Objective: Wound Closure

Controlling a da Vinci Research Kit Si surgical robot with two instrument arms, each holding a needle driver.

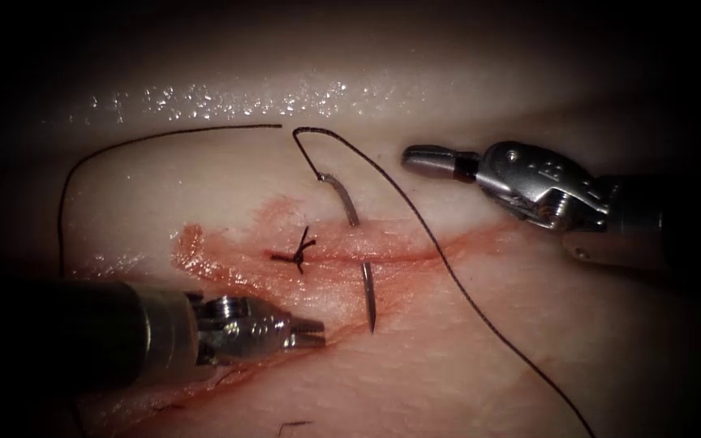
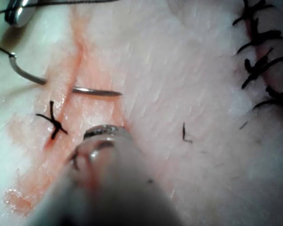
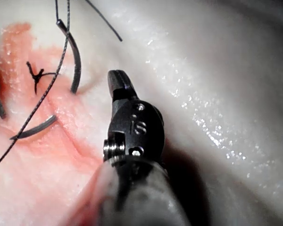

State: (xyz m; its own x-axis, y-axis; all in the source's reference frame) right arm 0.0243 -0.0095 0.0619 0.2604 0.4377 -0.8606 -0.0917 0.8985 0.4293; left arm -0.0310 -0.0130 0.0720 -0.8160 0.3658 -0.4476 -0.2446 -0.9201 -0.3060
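The curved needle [image 1: 367, 280] is in the tissue [image 1: 529, 341], crossing the cut [image 1: 399, 255] just right of a tied stitch [image 1: 298, 255]. Its tail [image 1: 338, 195] stands out on the far side of the cut and its point [image 1: 371, 320] on the near side. Neither tool holds it. Thread [image 1: 448, 268] loops up from the tail and runs down to the right. My left tool [image 1: 318, 331] lies slightly open and holds nothing, left of the needle's point. My right tool [image 1: 415, 158] is shut on nothing, to the right of the tail. The needle [image 2: 96, 91] [image 3: 75, 61] also appears in both wrist views.
A second strand of thread [image 1: 164, 136] arcs across the far tissue and down the left side. Red fluid [image 1: 204, 251] stains the tissue around the cut. A row of earlier stitches [image 2: 262, 61] and a loose cut end of thread [image 2: 185, 133] appear in the left wrist view.
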